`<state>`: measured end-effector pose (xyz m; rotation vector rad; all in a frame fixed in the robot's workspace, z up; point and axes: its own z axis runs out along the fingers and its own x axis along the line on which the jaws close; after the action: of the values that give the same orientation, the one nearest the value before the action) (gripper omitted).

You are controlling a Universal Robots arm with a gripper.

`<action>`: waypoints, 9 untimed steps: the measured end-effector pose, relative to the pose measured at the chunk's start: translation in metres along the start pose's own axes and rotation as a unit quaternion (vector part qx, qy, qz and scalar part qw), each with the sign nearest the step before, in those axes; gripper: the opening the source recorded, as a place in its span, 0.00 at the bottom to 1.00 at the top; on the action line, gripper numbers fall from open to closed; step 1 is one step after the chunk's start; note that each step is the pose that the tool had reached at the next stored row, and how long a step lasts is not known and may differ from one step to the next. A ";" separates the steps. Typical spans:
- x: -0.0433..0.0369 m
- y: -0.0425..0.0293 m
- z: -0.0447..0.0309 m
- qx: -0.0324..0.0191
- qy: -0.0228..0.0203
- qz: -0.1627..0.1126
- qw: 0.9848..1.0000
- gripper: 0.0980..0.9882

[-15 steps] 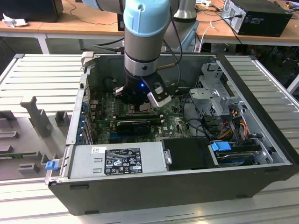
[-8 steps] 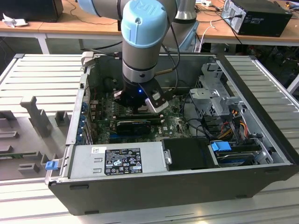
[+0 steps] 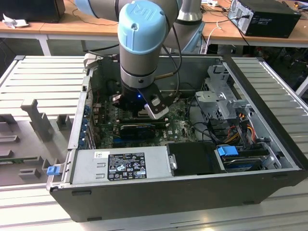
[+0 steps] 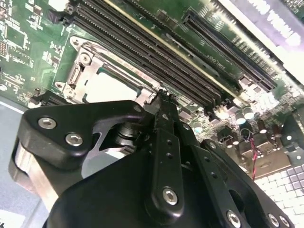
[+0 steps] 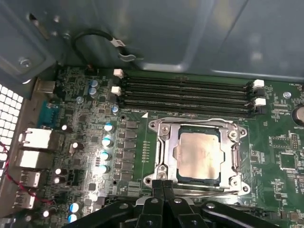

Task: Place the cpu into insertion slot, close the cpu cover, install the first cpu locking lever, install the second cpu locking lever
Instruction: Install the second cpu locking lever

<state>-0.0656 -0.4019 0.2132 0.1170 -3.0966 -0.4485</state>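
One cpu [image 5: 198,156] lay flat in the insertion slot [image 5: 156,127], its silvery top showing through the square window of the cpu cover [image 5: 167,147], which sat closed down over it in the first wrist view. In the second wrist view the same chip [image 4: 107,85] showed as a pale patch inside the metal frame [image 4: 78,71]. The hand [image 5: 163,186] stood just at the socket's edge, its two black fingers [image 5: 157,190] pressed together with no gap between them, tips touching or almost touching the frame's rim beside the cpu rather than over it. Nothing was pinched between the tips. In the second wrist view the joined fingertips [image 4: 164,107] met right at the corner of the frame, near the chip.

Four long black memory slots [image 5: 187,92] ran alongside the socket on the green motherboard [image 5: 280,142], with round capacitors [image 5: 105,142] and rear ports [image 5: 35,140] on another side.

From the exterior view, the arm [image 3: 144,43] reached down into the open computer case [image 3: 159,192], its hand [image 3: 137,103] low over the board, beyond the grey power-supply box [image 3: 120,166].
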 end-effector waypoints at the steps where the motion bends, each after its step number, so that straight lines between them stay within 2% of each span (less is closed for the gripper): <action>1: 0.0019 -0.0035 -0.0007 -0.004 0.000 0.000 1.000 0.01; 6: 0.0053 -0.0090 -0.0016 -0.009 -0.001 0.000 1.000 0.01; 9: 0.0068 -0.0113 0.0068 -0.012 -0.001 0.000 1.000 0.01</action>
<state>-0.0717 -0.4113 0.2035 0.1169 -3.0921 -0.4844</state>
